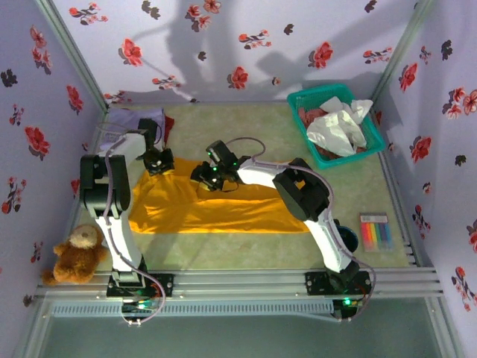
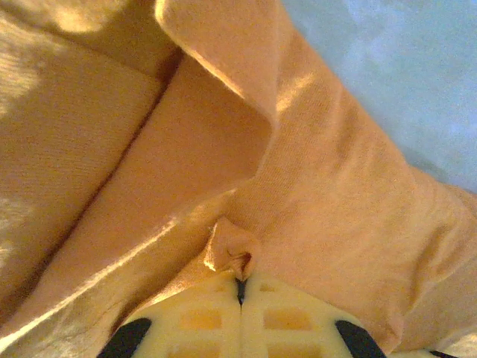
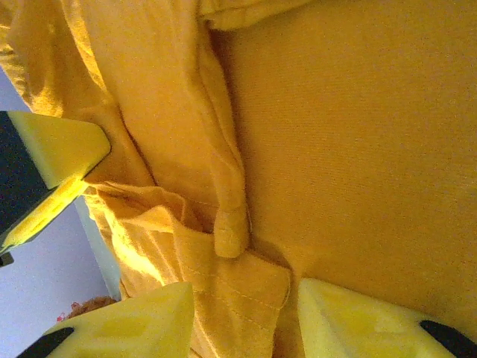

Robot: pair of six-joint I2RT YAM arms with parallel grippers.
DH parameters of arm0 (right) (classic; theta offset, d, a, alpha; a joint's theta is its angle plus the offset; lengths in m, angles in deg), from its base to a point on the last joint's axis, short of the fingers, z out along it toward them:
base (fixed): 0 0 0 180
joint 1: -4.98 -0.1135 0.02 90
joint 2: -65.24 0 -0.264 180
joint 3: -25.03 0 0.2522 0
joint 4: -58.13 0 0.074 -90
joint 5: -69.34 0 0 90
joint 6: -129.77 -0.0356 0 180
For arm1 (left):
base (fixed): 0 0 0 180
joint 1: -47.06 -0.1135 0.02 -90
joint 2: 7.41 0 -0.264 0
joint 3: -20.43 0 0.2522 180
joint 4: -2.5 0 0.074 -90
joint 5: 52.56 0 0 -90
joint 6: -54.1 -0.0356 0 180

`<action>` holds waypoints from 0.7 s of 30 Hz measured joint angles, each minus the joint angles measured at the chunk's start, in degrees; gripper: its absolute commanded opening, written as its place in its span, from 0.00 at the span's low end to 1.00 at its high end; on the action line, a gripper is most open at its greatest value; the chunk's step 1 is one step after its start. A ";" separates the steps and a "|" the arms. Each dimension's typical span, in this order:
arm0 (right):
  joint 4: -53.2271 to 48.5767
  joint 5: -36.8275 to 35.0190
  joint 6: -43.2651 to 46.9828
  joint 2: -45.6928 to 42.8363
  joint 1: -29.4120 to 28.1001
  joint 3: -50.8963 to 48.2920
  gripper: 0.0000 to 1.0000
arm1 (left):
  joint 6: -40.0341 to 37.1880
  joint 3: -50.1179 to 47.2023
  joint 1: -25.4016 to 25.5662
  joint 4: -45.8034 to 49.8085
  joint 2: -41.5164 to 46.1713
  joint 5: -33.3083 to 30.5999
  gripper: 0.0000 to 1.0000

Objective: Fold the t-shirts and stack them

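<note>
The orange-yellow shirt point(image 1: 216, 212) lies spread at the centre of the counter point(image 1: 261, 123). The left pincer point(image 1: 159, 162) sits at the shirt's 10 o'clock corner. In the left wrist view its fingers are pressed together, pinching a small fold of the orange cloth. The right pincer point(image 1: 207, 176) rests on the shirt's far edge, at 12 o'clock. In the right wrist view its fingers point(image 3: 134, 324) stand spread, with a stitched hem lying between them. A lavender shirt point(image 1: 138, 119) and a red shirt point(image 1: 170, 128) lie at 10 o'clock. A basket point(image 1: 317, 90) at 2 o'clock holds a white shirt point(image 1: 337, 127) and a reddish shirt point(image 1: 309, 115). A teddy bear point(image 1: 74, 253) sits at 8 o'clock.
</note>
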 measured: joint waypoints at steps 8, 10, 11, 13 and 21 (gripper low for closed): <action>0.94 1.27 -1.46 0.35 0.00 0.00 0.12 | 0.00 0.00 0.00 -0.22 0.00 0.02 0.01; 0.94 1.18 -1.27 0.35 0.00 0.00 0.06 | 0.00 -0.02 0.00 -0.22 0.00 0.02 0.01; 0.90 1.01 -1.18 0.35 0.00 -0.02 0.03 | 0.00 -0.02 0.00 -0.22 0.00 0.04 0.01; 0.85 0.57 -0.92 0.33 0.00 -0.04 0.00 | 0.00 -0.02 0.00 -0.22 0.00 0.09 0.01; -0.20 -4.11 1.84 -2.34 0.00 -2.54 0.00 | 0.00 -0.04 0.00 -0.35 0.00 0.42 0.01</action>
